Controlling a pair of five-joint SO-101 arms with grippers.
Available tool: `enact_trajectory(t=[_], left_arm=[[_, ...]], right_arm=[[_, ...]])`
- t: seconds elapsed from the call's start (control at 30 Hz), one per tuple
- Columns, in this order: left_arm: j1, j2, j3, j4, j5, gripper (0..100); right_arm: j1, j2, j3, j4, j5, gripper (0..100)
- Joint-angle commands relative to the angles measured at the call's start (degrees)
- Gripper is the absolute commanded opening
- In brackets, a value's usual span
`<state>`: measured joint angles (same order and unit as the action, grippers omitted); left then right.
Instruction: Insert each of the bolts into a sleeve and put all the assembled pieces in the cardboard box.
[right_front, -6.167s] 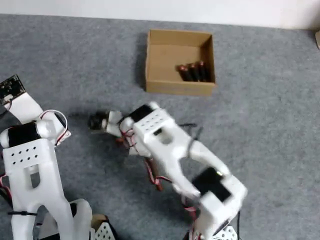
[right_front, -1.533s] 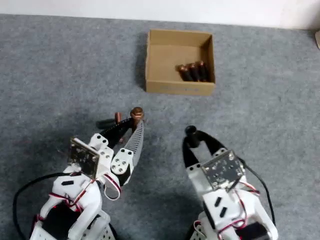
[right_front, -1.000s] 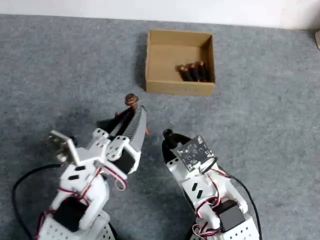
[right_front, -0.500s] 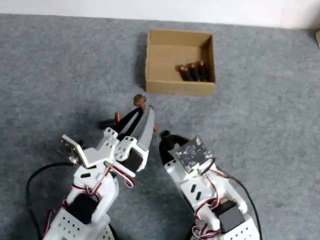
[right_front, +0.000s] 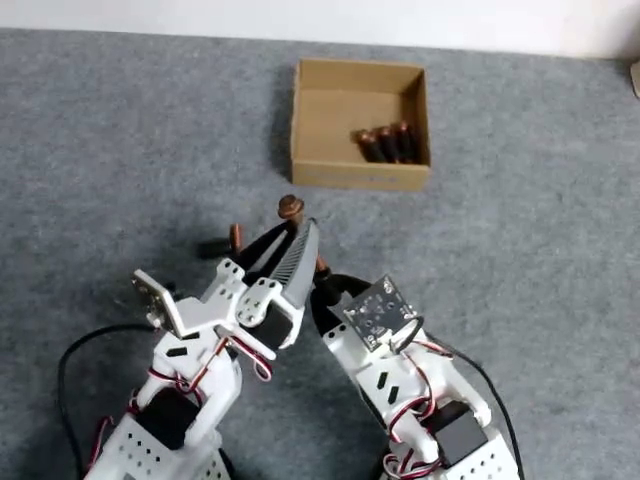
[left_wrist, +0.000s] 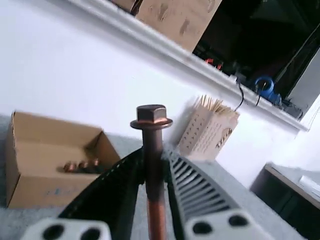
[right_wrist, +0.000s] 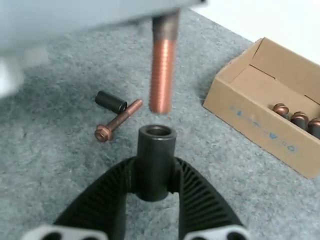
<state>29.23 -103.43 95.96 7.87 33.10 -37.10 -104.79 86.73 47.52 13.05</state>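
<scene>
My left gripper (right_front: 296, 235) is shut on a copper bolt (right_front: 290, 208) and holds it upright, head up (left_wrist: 151, 117). Right beside it, my right gripper (right_front: 326, 287) is shut on a black sleeve (right_wrist: 156, 157) with its open end up. The bolt's threaded end (right_wrist: 162, 75) hangs just above the sleeve's mouth, a small gap between them. On the carpet, left of the grippers, lie a loose sleeve (right_front: 211, 248) and a loose bolt (right_front: 236, 237). The cardboard box (right_front: 355, 177) stands at the back with three assembled pieces (right_front: 385, 143) in its right corner.
Grey carpet covers the floor, with open room on both sides of the box (right_wrist: 250, 125). A white wall runs behind the box (left_wrist: 45, 187). The loose sleeve (right_wrist: 111, 101) and bolt (right_wrist: 117, 121) lie close to my left arm.
My left gripper has carried the bolt to the right, up over the sleeve. My right gripper has shifted left with the sleeve, so the two grippers now stand side by side.
</scene>
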Motion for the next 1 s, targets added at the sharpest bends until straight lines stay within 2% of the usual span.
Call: enact_trajectory(t=[0.0, 0.33, 0.53, 0.97], left_arm=[[1.01, 0.04, 1.19, 2.9, 0.35, 1], [1.1, 0.13, 1.19, 6.59, 0.53, 1], [5.14, 0.13, 1.19, 9.32, 0.26, 1], [5.23, -0.4, 1.19, 9.41, 0.26, 1]], right_arm=[[-0.48, -0.57, -1.98, 0.04, -0.18, 0.5], [-0.75, -0.57, -4.53, -0.22, -0.18, 0.5], [-2.15, -0.48, -5.49, -4.26, -0.44, 0.5], [-2.95, -0.48, -5.58, -3.21, -0.62, 0.5]])
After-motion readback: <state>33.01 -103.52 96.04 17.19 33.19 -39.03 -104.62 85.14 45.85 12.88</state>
